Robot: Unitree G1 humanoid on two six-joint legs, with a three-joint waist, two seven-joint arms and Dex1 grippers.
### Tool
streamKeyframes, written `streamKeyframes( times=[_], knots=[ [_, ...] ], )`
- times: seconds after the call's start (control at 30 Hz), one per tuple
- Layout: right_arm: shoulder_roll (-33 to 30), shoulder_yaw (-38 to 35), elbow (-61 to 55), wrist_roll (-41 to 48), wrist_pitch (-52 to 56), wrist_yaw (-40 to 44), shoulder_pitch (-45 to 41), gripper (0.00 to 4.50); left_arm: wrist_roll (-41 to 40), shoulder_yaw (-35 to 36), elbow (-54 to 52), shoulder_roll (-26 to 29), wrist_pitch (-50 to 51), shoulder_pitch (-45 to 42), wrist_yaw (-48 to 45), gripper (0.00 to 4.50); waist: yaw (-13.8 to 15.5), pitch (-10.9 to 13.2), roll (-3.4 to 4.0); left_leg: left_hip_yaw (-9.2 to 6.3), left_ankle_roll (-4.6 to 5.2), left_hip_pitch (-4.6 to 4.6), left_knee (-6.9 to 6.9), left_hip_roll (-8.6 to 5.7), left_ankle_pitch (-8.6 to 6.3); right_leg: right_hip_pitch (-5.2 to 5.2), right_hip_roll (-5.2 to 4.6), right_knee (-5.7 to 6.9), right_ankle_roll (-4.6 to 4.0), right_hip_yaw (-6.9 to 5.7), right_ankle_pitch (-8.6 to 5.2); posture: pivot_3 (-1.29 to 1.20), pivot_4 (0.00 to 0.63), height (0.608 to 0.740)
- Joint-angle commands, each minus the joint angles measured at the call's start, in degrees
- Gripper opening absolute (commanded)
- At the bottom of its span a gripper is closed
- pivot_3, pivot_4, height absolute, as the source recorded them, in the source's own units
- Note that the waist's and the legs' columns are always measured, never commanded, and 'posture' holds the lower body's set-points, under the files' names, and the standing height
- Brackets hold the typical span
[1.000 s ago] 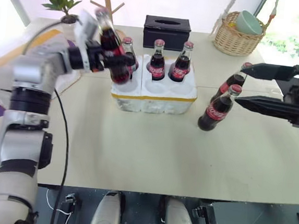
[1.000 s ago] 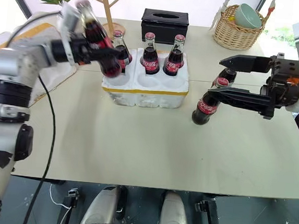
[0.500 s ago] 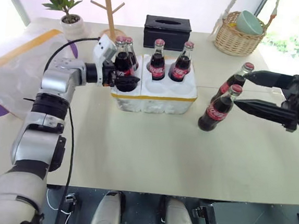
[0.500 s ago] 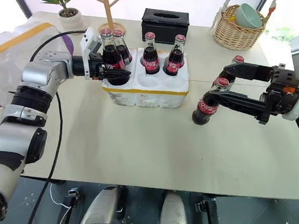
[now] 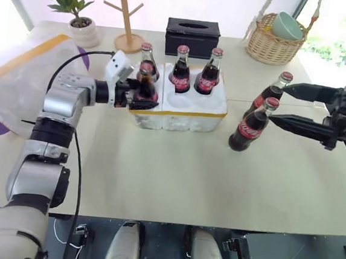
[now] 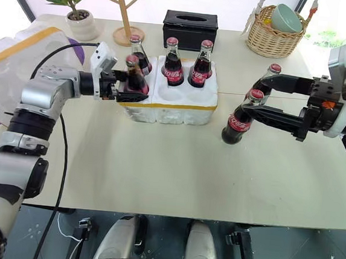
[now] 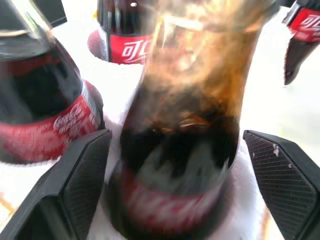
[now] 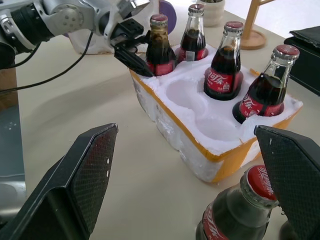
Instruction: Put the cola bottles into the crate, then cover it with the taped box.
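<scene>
Standing in the crate's (image 6: 166, 101) front well nearest the left gripper (image 6: 131, 90), the newly placed cola bottle (image 6: 135, 81) sits between jaws that are spread apart and no longer clamp it. A careless pull-back could go wrong here: a jaw brushing the glass might tip this bottle against the one just behind it. Four bottles are seated in the crate: three along its far row and this one in front, leaving the two other front wells (image 8: 200, 111) empty. Two more cola bottles (image 5: 250, 125) stand loose on the tabletop (image 5: 175, 172) just beside the crate, on the side away from the left gripper. The right gripper (image 5: 278, 103) hovers by their necks with jaws wide open, gripping nothing; closing off-centre there could knock one bottle into the other. Well away from the crate, past the left arm, lies the taped box (image 5: 13, 82), white with a yellow band, not yet moved. Behind the crate sit a black tissue box (image 5: 193, 35) and a wicker basket (image 5: 276, 46) holding a pale bowl.
</scene>
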Motion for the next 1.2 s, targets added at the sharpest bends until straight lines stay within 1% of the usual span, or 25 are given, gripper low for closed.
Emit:
streamKeyframes(
  times=[0.03, 0.1, 0.23, 0.3, 0.4, 0.5, 0.57, 0.63, 0.7, 0.77, 0.9, 1.1, 1.2],
  knots=[
    [-1.24, -4.86, 1.06, -1.05, -0.46, 1.0, 2.36, 4.5, -7.75, 7.22, -8.53, 5.7, 9.12, -1.3, -2.57, 4.47, 0.02, 0.01, -0.01, 0.0, 0.0, 0.0, 0.0, 0.0, 0.0, 0.0, 0.0, 0.0, 0.0, 0.0, 0.0, 0.0, 0.15, 0.736],
    [-1.58, -7.75, 1.72, -1.68, -0.08, 1.31, 4.76, 4.5, -11.89, 10.4, -11.92, 8.95, 14.78, -1.93, -3.22, 4.47, 0.04, 0.0, 0.0, 0.0, 0.0, 0.0, 0.0, 0.0, 0.0, 0.0, 0.0, 0.0, 0.0, 0.01, 0.0, 0.0, 0.15, 0.736],
    [-1.53, -16.08, 2.04, -3.67, 2.06, 2.21, 13.17, 4.5, -20.13, 15.2, -18.8, 17.07, 25.25, -1.36, -6.41, 4.47, 0.24, 0.0, 0.0, -0.01, 0.0, 0.02, -0.01, 0.0, 0.0, 0.04, 0.0, 0.0, 0.01, 0.0, 0.0, 0.0, 0.15, 0.736],
    [0.61, -20.07, 0.81, -3.33, 3.72, 1.58, 17.73, 4.5, -23.26, 15.83, -25.79, 20.65, 27.82, 3.12, -8.42, 4.47, 0.22, -0.01, 0.01, -0.01, 0.0, 0.04, 0.01, -0.01, 0.0, 0.09, -0.01, -0.01, 0.01, 0.0, 0.0, 0.0, 0.15, 0.736],
    [4.47, -21.97, -2.85, -5.04, 2.32, -0.47, 23.72, 4.5, -25.32, 15.76, -34.38, 23.18, 27.68, 10.16, -9.01, 4.47, 0.23, -0.07, 0.02, -0.01, 0.0, 0.3, -0.06, 0.0, 0.0, 0.37, -0.01, -0.07, 0.0, 0.0, -0.01, 0.0, 0.15, 0.736],
    [12.4, -19.02, -8.49, -6.05, 0.48, -7.12, 27.59, 4.5, -24.86, 14.59, -41.67, 21.93, 25.26, 16.92, -6.0, 4.47, 0.16, -0.07, 0.01, -0.05, -0.01, 0.47, -0.04, 0.02, 0.0, 0.56, 0.02, -0.05, -0.01, -0.01, -0.02, 0.0, 0.15, 0.736],
    [20.57, -14.96, -11.13, -7.52, -1.24, -15.24, 27.31, 4.5, -24.55, 13.69, -44.62, 19.05, 24.66, 19.81, -1.95, 4.47, 0.14, -0.08, 0.0, -0.06, -0.01, 0.64, -0.04, 0.03, 0.0, 0.71, 0.02, -0.08, -0.02, 0.0, -0.03, 0.0, 0.15, 0.736],
    [26.86, -11.6, -12.68, -9.28, -3.0, -21.4, 26.49, 4.5, -22.96, 12.32, -46.48, 17.0, 22.81, 22.14, 1.18, 4.47, 0.12, -0.08, 0.01, -0.06, -0.01, 0.87, -0.06, 0.02, -0.01, 0.95, 0.02, -0.14, -0.04, 0.01, -0.04, 0.0, 0.15, 0.736],
    [30.72, -8.41, -13.34, -11.73, -4.78, -25.32, 26.09, 4.5, -20.98, 10.68, -47.68, 15.48, 20.79, 23.75, 3.83, 4.47, 0.1, -0.06, 0.06, -0.04, -0.01, 0.9, -0.08, 0.01, -0.01, 0.95, 0.01, -0.13, -0.04, 0.06, -0.04, 0.0, 0.15, 0.736],
    [33.41, -5.46, -12.8, -14.12, -7.1, -27.93, 25.57, 4.5, -21.05, 10.11, -48.29, 13.45, 20.55, 24.27, 6.62, 4.47, 0.2, -0.06, 0.06, -0.04, -0.01, 0.9, -0.11, 0.01, -0.01, 0.94, 0.02, -0.12, -0.04, 0.05, -0.04, 0.0, 0.15, 0.736],
    [35.03, -1.09, -9.48, -16.99, -10.25, -29.31, 23.52, 4.5, -23.04, 10.53, -49.58, 10.3, 21.16, 24.22, 9.9, 4.47, 0.18, -0.06, 0.06, -0.05, -0.01, 0.89, -0.11, 0.0, -0.01, 0.95, 0.02, -0.13, -0.03, 0.04, -0.04, 0.0, 0.15, 0.736],
    [34.46, 2.28, -2.84, -18.63, -13.21, -27.99, 19.17, 4.5, -23.36, 10.13, -49.0, 9.96, 20.7, 23.31, 11.56, 4.47, 0.12, -0.06, 0.06, -0.05, 0.0, 0.92, -0.13, 0.0, -0.01, 0.95, 0.03, -0.11, -0.04, 0.04, -0.04, 0.0, 0.15, 0.736],
    [34.25, 4.97, 0.2, -20.81, -15.79, -26.34, 17.67, 4.5, -22.45, 9.19, -48.9, 10.23, 19.8, 23.12, 11.52, 4.47, 0.17, -0.06, 0.06, -0.05, -0.01, 0.92, -0.13, 0.0, -0.01, 0.95, 0.03, -0.12, -0.03, 0.04, -0.04, 0.0, 0.15, 0.736]
  ],
)
